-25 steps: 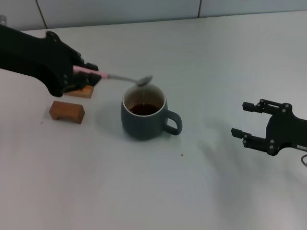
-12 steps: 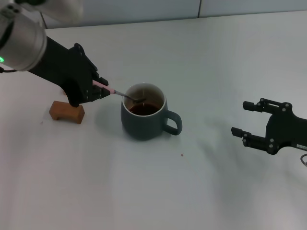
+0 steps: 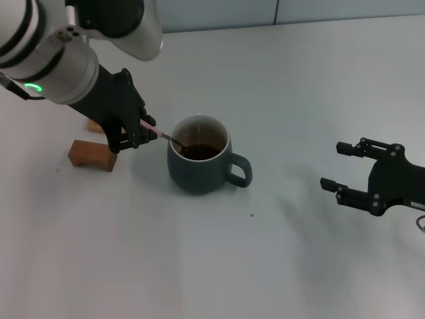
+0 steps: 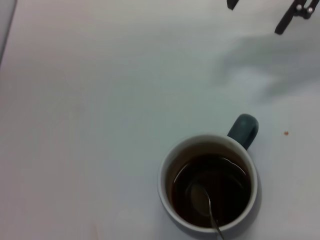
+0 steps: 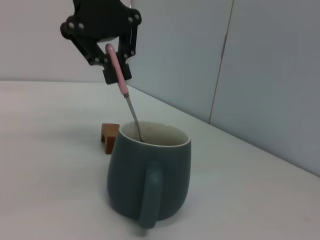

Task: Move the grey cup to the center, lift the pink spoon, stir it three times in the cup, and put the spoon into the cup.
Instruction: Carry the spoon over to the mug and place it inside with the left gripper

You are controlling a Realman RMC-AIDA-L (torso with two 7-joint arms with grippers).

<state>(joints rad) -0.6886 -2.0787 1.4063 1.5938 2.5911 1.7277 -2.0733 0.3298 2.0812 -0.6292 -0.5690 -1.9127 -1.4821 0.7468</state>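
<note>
The grey cup (image 3: 199,163) stands on the white table near its middle, handle toward the right, with dark liquid inside. My left gripper (image 3: 141,133) is just left of the cup, shut on the pink spoon (image 3: 154,131) by its handle. The spoon slants down over the rim, and its silver bowl (image 4: 199,196) sits in the liquid. From the right wrist view the cup (image 5: 149,175) shows side-on, with the spoon (image 5: 121,92) held above it by the left gripper (image 5: 111,62). My right gripper (image 3: 337,166) hovers open far to the right, holding nothing.
A brown wooden block (image 3: 92,155) lies on the table left of the cup, partly under the left arm; another block (image 3: 95,125) peeks out behind it. A small speck (image 3: 252,214) lies in front of the cup. A wall panel runs along the table's far edge.
The left gripper has swung in over the table and tilted down, bringing the spoon from above the cup's far rim into the liquid. The right arm has not moved.
</note>
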